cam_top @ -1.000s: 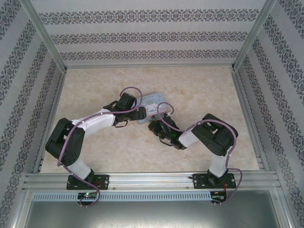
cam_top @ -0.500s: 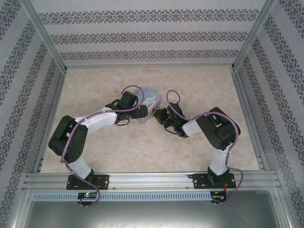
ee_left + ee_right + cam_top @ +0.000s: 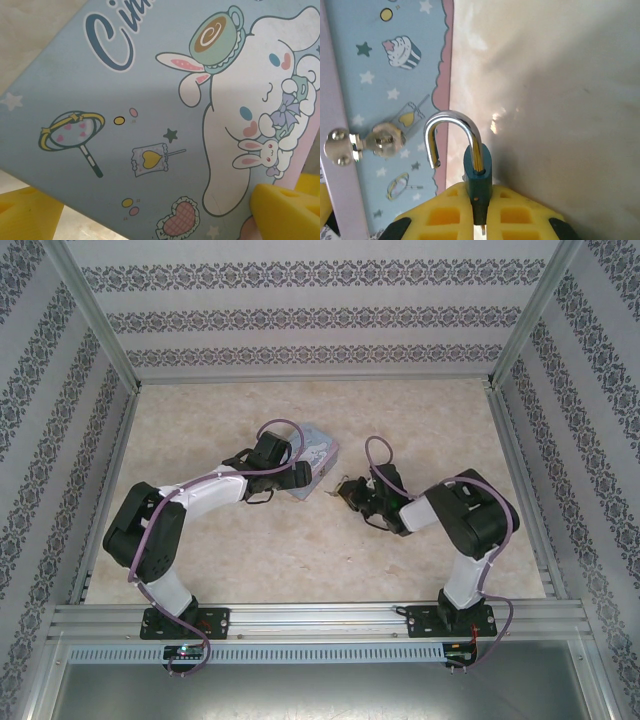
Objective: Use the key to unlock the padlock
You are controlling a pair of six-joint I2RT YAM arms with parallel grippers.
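Observation:
The padlock (image 3: pixel 477 172), a small bluish body with a silvery shackle swung open, stands clamped between the yellow fingers (image 3: pixel 445 215) of my right gripper (image 3: pixel 483 220). Its free shackle end hangs clear of the tin's latch (image 3: pixel 380 141). A thin metal tip, the key (image 3: pixel 483 229), pokes out under the padlock body between the pads. From above, my right gripper (image 3: pixel 345 490) sits just right of the pastel-blue tin (image 3: pixel 320 452). My left gripper (image 3: pixel 305 477) is spread wide across that tin (image 3: pixel 150 100), one yellow finger (image 3: pixel 285 210) on each side of its corner.
The tin lies flat, turned at an angle, at the table's middle, its lid with the cartoon dog (image 3: pixel 260 110) facing my left wrist. Metal rails (image 3: pixel 320 620) run along the near edge and patterned walls (image 3: pixel 320 320) close in the other sides.
My right gripper has drawn back to the right, away from the tin, with the padlock in it. The tin turned on the table early on and the left arm has held since.

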